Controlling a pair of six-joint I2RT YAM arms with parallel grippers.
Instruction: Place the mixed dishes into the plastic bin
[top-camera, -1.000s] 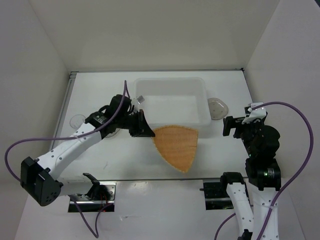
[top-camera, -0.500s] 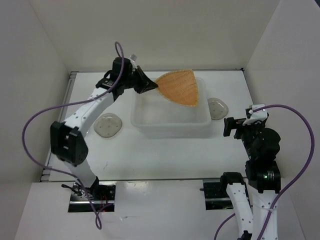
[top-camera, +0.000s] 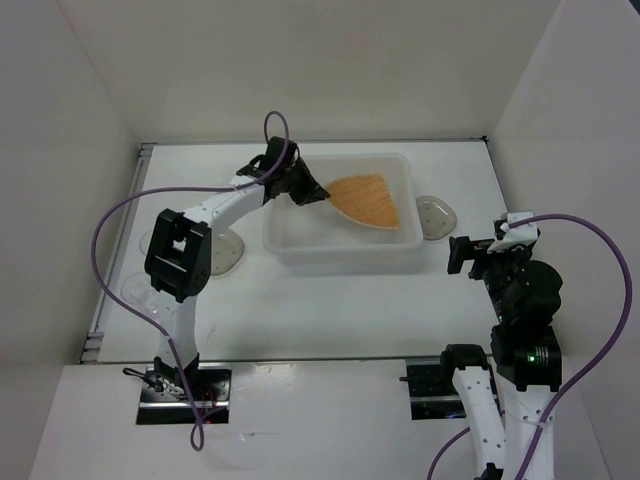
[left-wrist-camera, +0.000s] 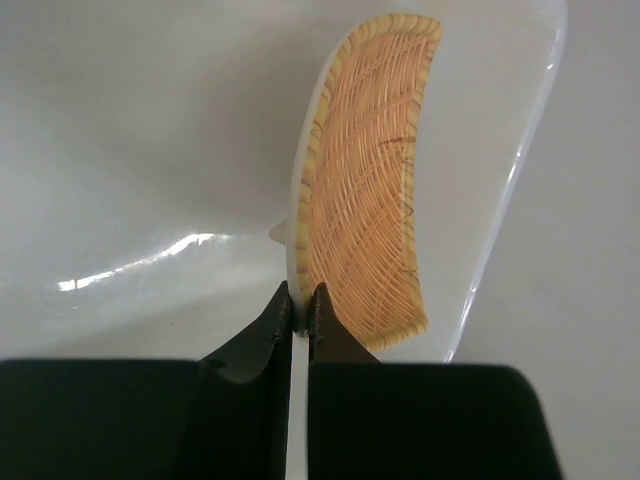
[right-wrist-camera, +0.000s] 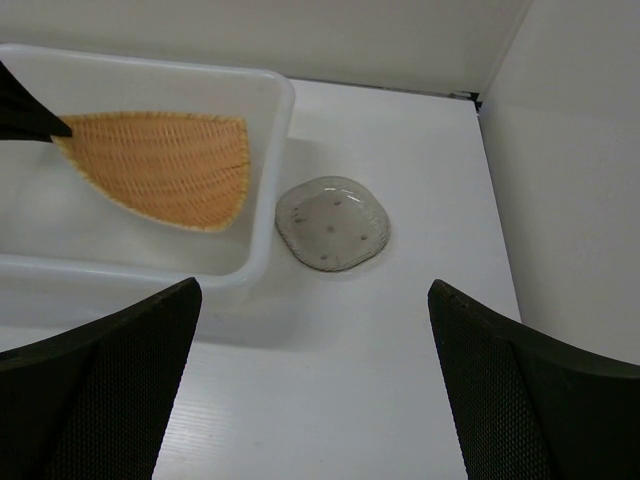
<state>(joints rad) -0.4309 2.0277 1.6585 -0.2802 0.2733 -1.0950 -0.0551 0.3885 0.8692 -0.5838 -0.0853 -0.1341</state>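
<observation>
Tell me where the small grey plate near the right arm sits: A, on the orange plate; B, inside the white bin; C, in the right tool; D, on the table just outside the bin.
D: the small grey plate lies flat on the table beside the bin's wall, apart from the orange plate inside it.

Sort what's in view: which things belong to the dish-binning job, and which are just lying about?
Job: orange plate (in left claw), bin, right grey plate, left grey plate.
Lying about: cables, table.
</observation>
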